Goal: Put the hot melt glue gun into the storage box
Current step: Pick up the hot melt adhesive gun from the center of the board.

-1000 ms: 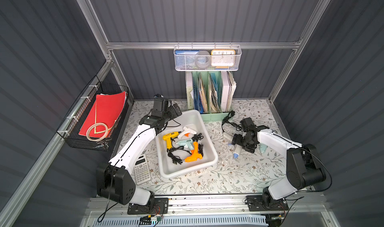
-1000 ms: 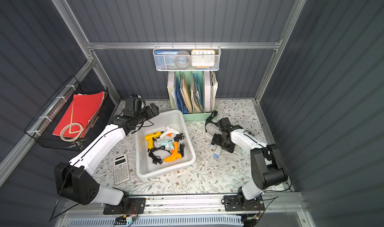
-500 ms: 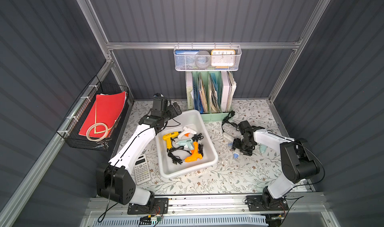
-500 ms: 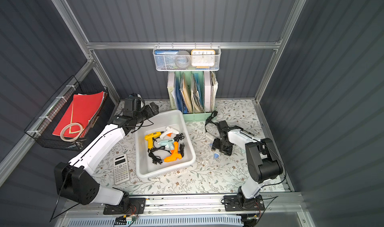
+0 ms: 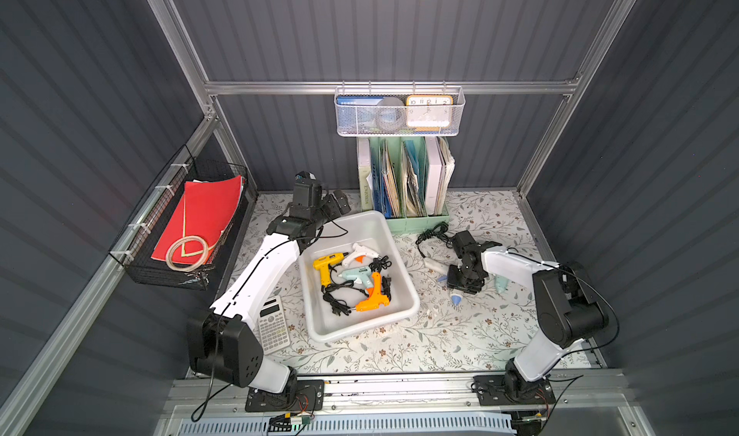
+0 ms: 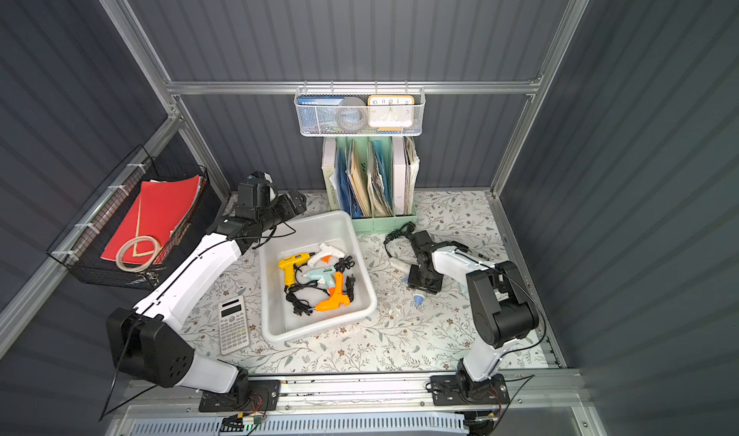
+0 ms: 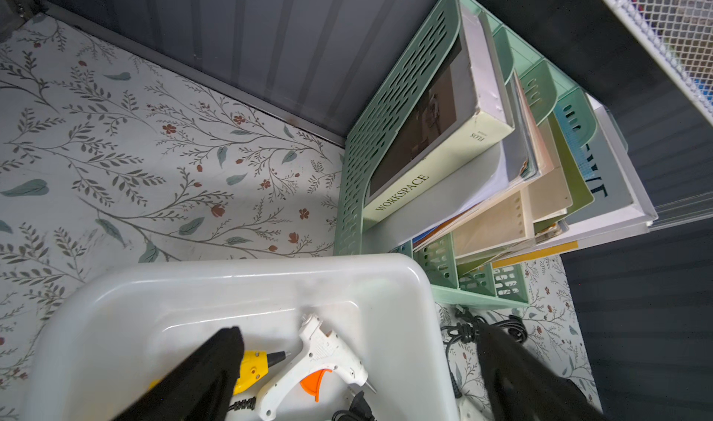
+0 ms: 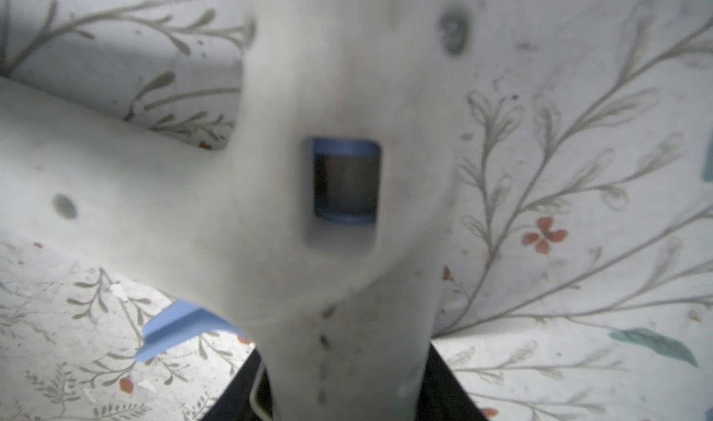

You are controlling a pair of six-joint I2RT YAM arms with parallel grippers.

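wht/blue glue gun (image 8: 270, 206), floral table (image 8: 578, 129)

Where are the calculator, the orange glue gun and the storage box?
calculator (image 5: 274, 330): in a top view, on its keypad.
orange glue gun (image 5: 374, 294): in a top view, on its body.
storage box (image 5: 360, 329): in a top view, on its near rim.

storage box (image 5: 360, 328): in the middle of the table (image 5: 440, 346), a bit to the left.
glue guns in the box (image 5: 370, 300): four, lying close together.
glue gun on the table (image 5: 432, 263): just right of the box, not touching it.
cord (image 5: 432, 236): behind that glue gun, in front of the file holder (image 5: 420, 224).
calculator (image 5: 274, 328): flat on the table, just left of the box.
file holder: just behind the box, at the very back of the table.
mesh basket (image 5: 356, 122): hangs right above the file holder.
wire basket (image 5: 168, 276): hangs far off to the left, higher than the table.
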